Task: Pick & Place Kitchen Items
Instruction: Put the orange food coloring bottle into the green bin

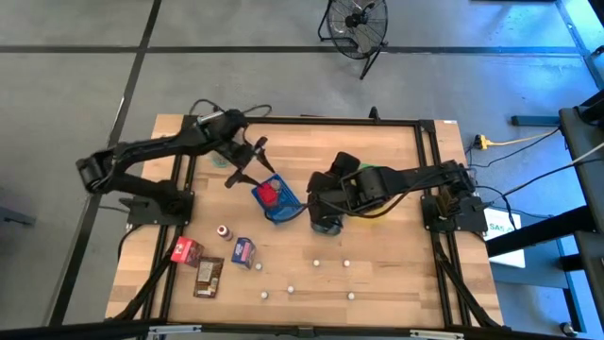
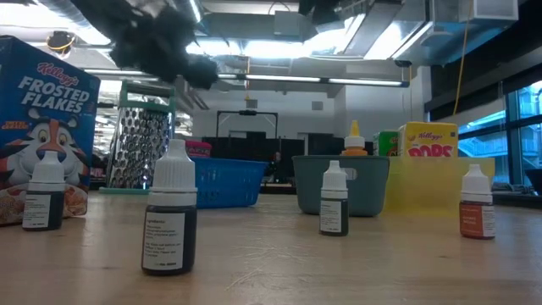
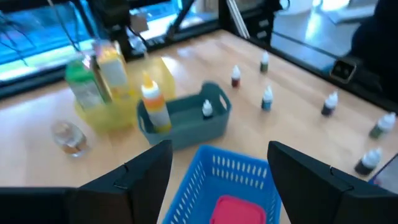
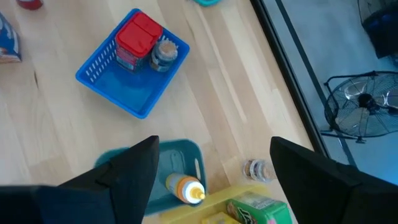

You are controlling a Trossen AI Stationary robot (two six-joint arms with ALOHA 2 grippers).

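Observation:
A blue basket (image 1: 276, 200) stands mid-table and holds a red box (image 4: 138, 37) and a small jar (image 4: 164, 53). My left gripper (image 1: 247, 163) hovers open just to the basket's far left, above its rim (image 3: 230, 163), with nothing between the fingers. My right gripper (image 1: 326, 210) hangs open above the teal bin (image 4: 180, 152), which holds an orange-tipped bottle (image 4: 185, 188). Loose kitchen items lie near the front left: a red packet (image 1: 187, 250), a brown packet (image 1: 209, 276), a blue box (image 1: 243, 251) and a small bottle (image 1: 224, 231).
A yellow tray (image 3: 115, 106) with a green box and a yellow box stands beside the teal bin. A small jar (image 3: 69, 138) stands by it on the wood. Several little white-capped bottles (image 1: 317, 263) dot the table's near half. Black frame rails (image 1: 429, 179) border the table.

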